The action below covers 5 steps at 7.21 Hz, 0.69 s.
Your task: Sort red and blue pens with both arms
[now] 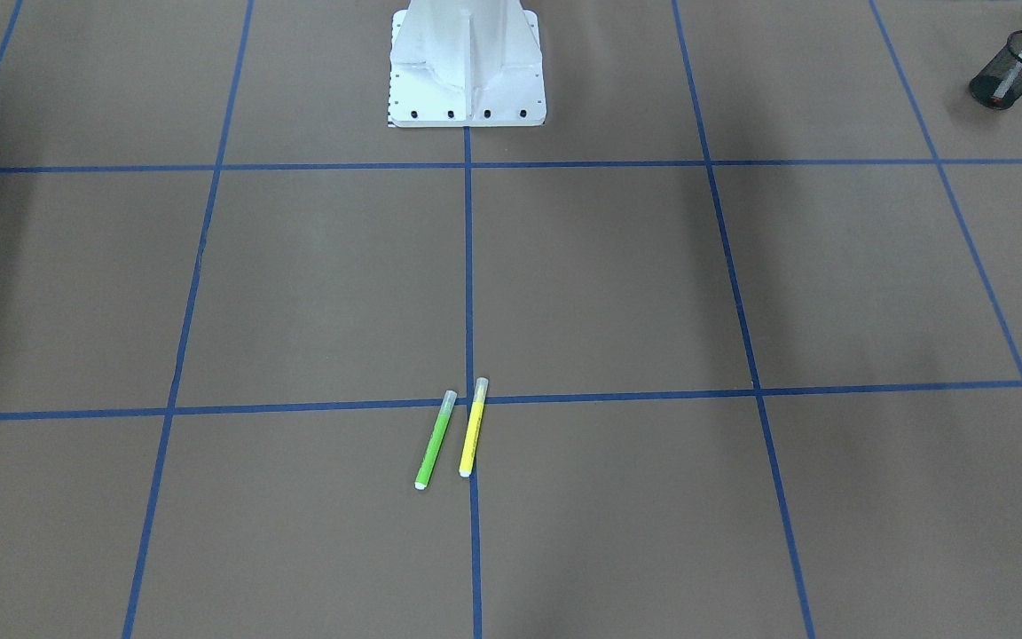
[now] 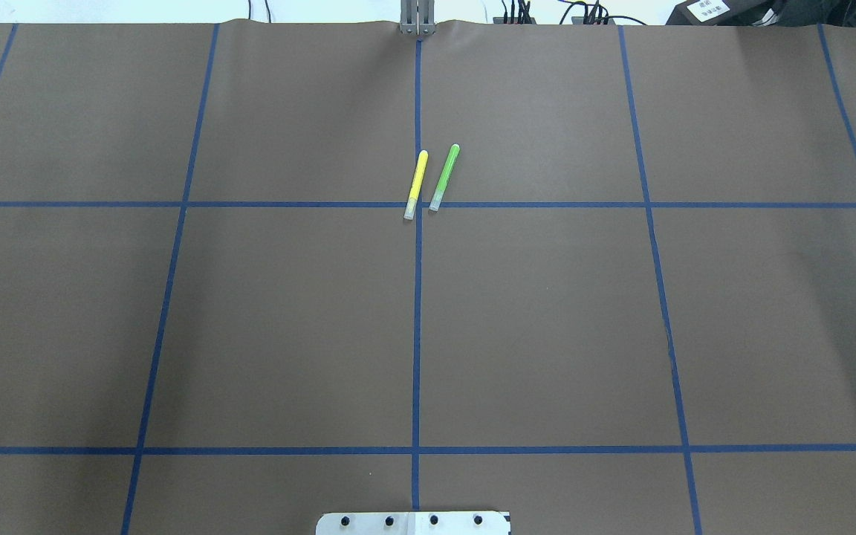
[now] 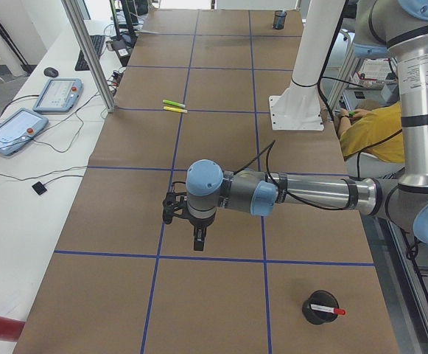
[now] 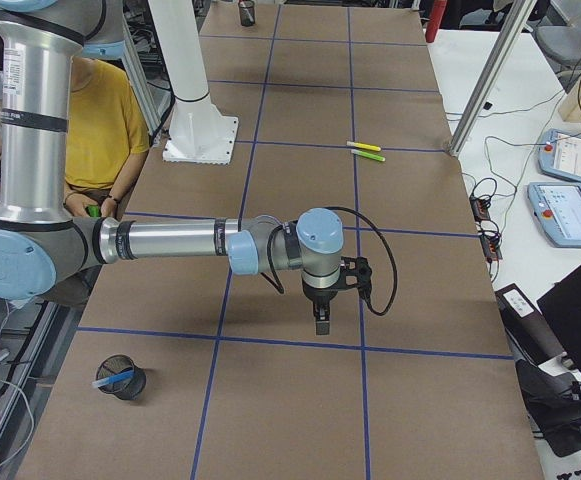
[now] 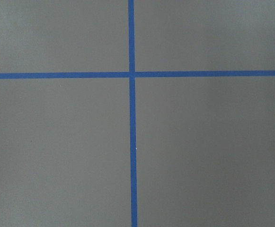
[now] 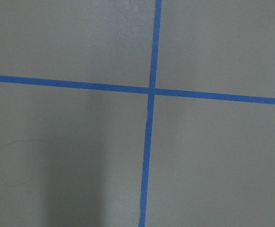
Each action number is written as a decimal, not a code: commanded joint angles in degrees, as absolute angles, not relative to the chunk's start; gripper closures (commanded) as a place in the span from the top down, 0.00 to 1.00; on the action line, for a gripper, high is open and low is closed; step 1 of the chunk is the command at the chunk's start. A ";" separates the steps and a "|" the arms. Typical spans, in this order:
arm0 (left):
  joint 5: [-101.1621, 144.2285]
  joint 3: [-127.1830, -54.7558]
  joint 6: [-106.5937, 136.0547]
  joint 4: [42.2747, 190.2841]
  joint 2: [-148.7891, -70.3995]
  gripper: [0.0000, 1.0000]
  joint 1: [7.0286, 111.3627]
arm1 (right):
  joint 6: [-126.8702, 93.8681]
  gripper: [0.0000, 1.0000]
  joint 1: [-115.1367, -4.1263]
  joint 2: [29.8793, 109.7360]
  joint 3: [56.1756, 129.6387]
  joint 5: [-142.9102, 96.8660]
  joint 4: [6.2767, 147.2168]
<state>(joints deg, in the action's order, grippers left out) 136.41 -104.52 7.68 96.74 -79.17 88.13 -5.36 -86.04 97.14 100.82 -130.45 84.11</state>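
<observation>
The red pen (image 1: 1020, 59) stands in a black mesh cup (image 1: 1014, 69) at the table's corner on my left side; the exterior left view shows the red pen (image 3: 327, 310) lying across that cup (image 3: 320, 307). The blue pen (image 4: 113, 380) rests in a second mesh cup (image 4: 122, 381) on my right side. My left gripper (image 3: 198, 240) hangs over the paper, away from its cup. My right gripper (image 4: 320, 318) points down in the same way. Both show only in the side views, so I cannot tell whether either is open or shut. The wrist views show only crossed blue tape.
A green highlighter (image 1: 434, 442) and a yellow highlighter (image 1: 473, 428) lie side by side near the table's far middle. The white robot base (image 1: 467, 62) stands at the near edge. A person in a yellow shirt (image 4: 92, 125) sits behind the robot. Teach pendants (image 3: 33, 114) lie beside the table.
</observation>
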 commanded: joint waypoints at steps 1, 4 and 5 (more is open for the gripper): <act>136.49 -104.85 7.56 97.03 -79.10 1.00 88.15 | -5.36 1.00 -86.04 97.12 100.98 -130.52 84.11; 136.41 -105.64 7.65 97.03 -79.37 1.00 88.15 | -5.27 1.00 -86.04 97.03 101.07 -130.52 84.11; 136.41 -105.64 7.56 97.03 -79.37 1.00 88.15 | -5.36 1.00 -86.04 96.94 101.16 -130.60 84.11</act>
<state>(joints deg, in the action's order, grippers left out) 136.44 -105.44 7.62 97.06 -79.34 88.16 -5.29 -86.05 97.01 101.08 -130.54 84.11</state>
